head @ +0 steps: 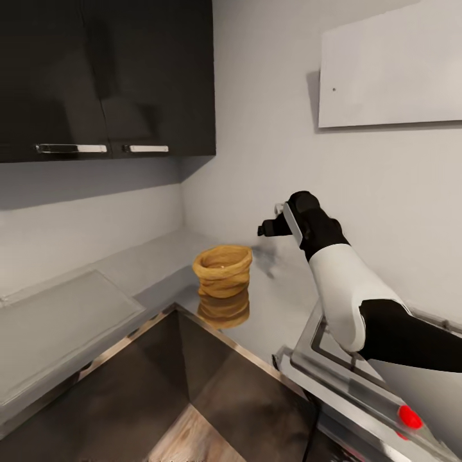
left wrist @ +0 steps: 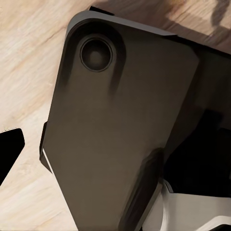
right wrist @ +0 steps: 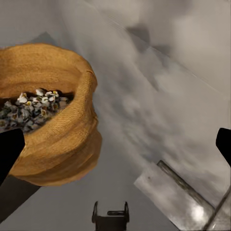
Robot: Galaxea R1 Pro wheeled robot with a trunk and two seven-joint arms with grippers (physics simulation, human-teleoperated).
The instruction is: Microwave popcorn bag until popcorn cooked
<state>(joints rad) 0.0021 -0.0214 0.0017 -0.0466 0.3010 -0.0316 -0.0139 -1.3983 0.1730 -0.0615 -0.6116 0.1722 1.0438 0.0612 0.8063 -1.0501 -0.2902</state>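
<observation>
Head view, left to right: two dark wall cabinet doors [head: 106, 77], each carrying one steel bar handle, are hanging above the countertop [head: 151, 260]. One clear panel [head: 58, 327] is lying on the left run of the counter. One popcorn bag [head: 222, 271] is standing upright in the counter's inner corner, and its reflection is showing on the shiny surface below it. One right arm is reaching forward over the counter, and its right gripper [head: 268, 229] is hovering beside the bag, to its right, apart from it. One white panel [head: 391, 64] is hanging on the wall at upper right. One red light [head: 410, 418] is glowing on the appliance at lower right.

Right wrist view: popcorn [right wrist: 33, 108] is sitting inside the bag; two fingertips [right wrist: 9, 154] are spreading wide apart, gripping nothing.

Left wrist view: one dark robot body panel [left wrist: 115, 130] is covering the wood floor [left wrist: 29, 62]; the left gripper's state cannot be told.
</observation>
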